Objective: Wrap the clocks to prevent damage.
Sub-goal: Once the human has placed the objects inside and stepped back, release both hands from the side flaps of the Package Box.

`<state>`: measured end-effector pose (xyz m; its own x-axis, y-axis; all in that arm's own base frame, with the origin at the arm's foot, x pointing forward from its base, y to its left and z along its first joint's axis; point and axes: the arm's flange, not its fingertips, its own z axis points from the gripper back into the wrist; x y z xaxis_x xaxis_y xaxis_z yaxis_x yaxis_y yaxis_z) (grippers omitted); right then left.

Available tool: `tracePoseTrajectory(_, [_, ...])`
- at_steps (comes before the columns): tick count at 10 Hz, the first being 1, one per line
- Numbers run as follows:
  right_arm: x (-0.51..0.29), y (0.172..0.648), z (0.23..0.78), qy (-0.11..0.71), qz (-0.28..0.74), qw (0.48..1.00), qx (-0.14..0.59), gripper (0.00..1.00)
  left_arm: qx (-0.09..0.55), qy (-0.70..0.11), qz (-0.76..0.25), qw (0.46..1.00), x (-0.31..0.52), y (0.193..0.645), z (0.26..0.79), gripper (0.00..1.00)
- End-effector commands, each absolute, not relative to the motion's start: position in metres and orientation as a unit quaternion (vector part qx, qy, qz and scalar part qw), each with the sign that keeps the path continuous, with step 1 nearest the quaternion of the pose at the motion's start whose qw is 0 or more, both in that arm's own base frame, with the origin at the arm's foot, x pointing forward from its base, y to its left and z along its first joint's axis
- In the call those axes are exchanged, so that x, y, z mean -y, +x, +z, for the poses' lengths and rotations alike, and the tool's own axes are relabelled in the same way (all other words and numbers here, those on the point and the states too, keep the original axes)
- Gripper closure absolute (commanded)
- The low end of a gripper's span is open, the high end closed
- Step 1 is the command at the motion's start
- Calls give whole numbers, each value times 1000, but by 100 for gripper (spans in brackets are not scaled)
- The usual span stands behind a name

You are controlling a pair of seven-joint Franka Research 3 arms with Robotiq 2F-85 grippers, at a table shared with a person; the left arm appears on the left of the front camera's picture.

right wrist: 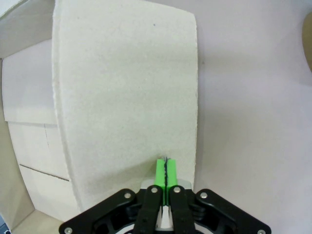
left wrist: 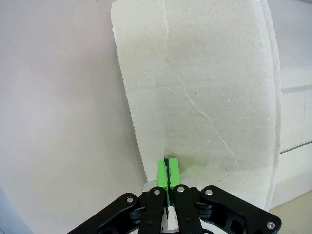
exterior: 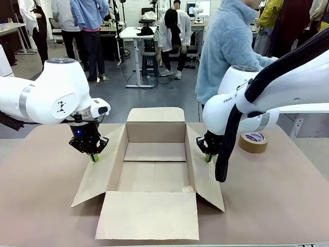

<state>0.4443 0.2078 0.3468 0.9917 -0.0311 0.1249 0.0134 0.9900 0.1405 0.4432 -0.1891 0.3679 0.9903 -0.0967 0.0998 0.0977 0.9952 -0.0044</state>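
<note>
Brown table (exterior: 41, 206), open cardboard box (exterior: 154, 133), crowded workroom

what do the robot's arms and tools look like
The left arm and right arm: glossy white, rounded joints, grey bands; a black cable sleeve hangs on the right one. The left tool and right tool: black linkages, bright green pads.

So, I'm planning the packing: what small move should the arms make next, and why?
Probably push both side flaps slightly lower, opening the cardboard box wider for loading: the shut left pincer and right pincer rest on them.
</note>
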Motion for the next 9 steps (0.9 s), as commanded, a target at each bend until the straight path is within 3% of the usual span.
tracePoseTrajectory(1, [-212, 443, 343, 60, -19, 996, 63, 99, 51, 7, -45, 998, 191, 443, 368, 100])
tracePoseTrajectory(9, [-212, 443, 343, 60, -19, 996, 63, 99, 51, 7, -45, 998, 191, 443, 368, 100])
